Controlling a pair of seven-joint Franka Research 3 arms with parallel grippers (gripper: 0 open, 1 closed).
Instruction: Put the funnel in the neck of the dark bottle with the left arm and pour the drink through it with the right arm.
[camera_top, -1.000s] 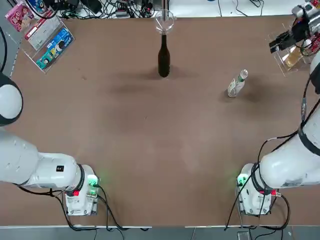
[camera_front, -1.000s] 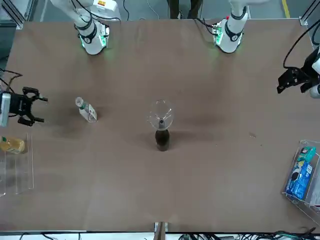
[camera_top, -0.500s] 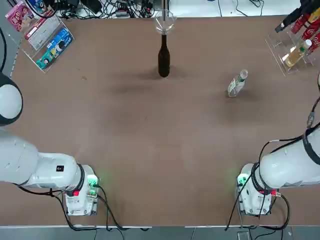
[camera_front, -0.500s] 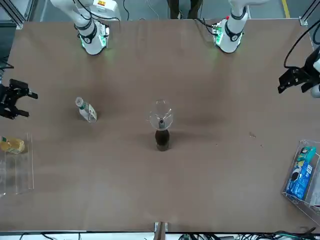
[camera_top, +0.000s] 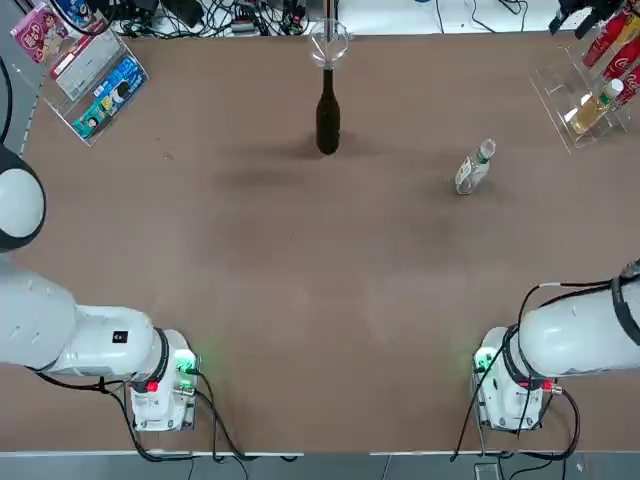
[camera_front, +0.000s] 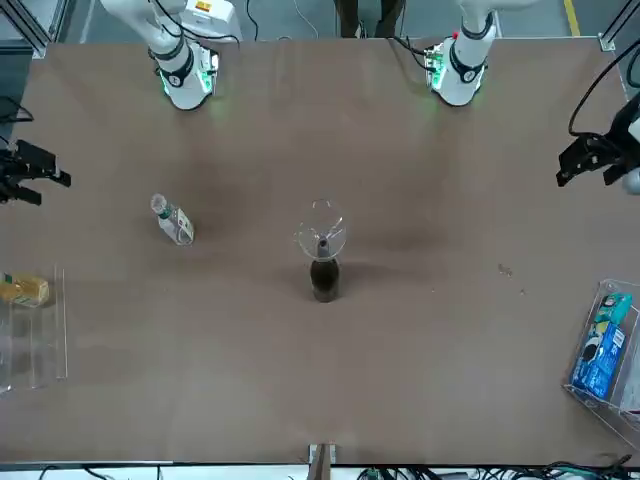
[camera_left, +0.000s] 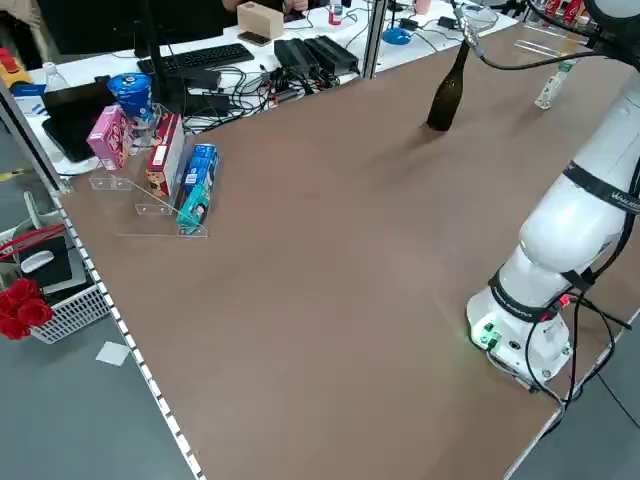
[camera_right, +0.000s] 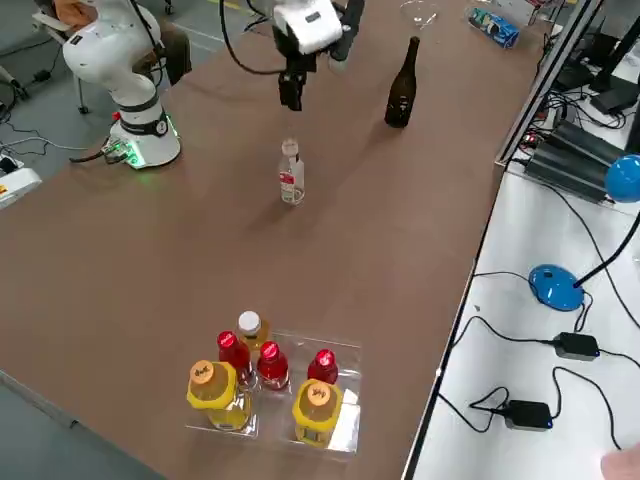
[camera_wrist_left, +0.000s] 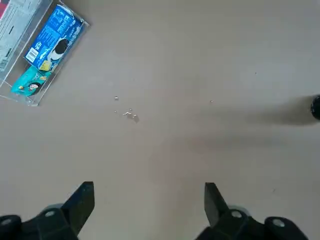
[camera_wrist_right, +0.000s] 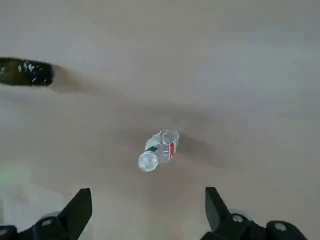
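Nearest the bases I see bare brown tabletop (camera_top: 300, 300). Farther out, the small clear plastic drink bottle with the pale cap (camera_top: 474, 166) stands upright on my right half, with nothing beside it. My right gripper (camera_front: 28, 172) hangs high above it, fingers spread and empty. My left gripper (camera_front: 590, 160) hangs high over my left half, likewise spread. At the far edge, the tall dark glass bottle (camera_top: 327, 112) carries the clear cone funnel (camera_top: 329, 43) in its neck. Clear racks sit in both far corners: drinks (camera_top: 590, 80) right, snack packets (camera_top: 95, 75) left.
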